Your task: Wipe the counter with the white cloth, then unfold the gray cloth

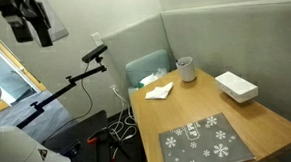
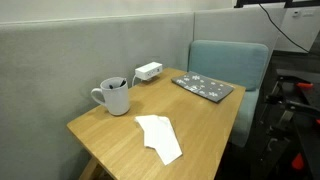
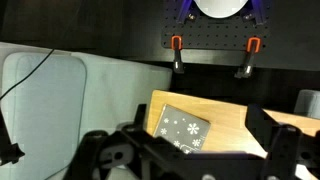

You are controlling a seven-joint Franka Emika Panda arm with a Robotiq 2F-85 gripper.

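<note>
The white cloth (image 1: 158, 90) lies crumpled on the wooden table, near the mug; it also shows in an exterior view (image 2: 160, 137). The gray cloth (image 1: 204, 141), printed with white snowflakes, lies folded flat at the table's other end (image 2: 203, 87) and shows in the wrist view (image 3: 180, 132). My gripper (image 1: 30, 22) hangs high above and off to the side of the table, far from both cloths. In the wrist view its two fingers (image 3: 203, 130) stand wide apart with nothing between them.
A white mug (image 1: 186, 68) holding a utensil and a white box (image 1: 236, 86) stand along the wall side of the table (image 1: 187, 107). A teal chair (image 2: 232, 62) is at the table's end. A camera on a stand (image 1: 94, 55) and cables sit beside the table.
</note>
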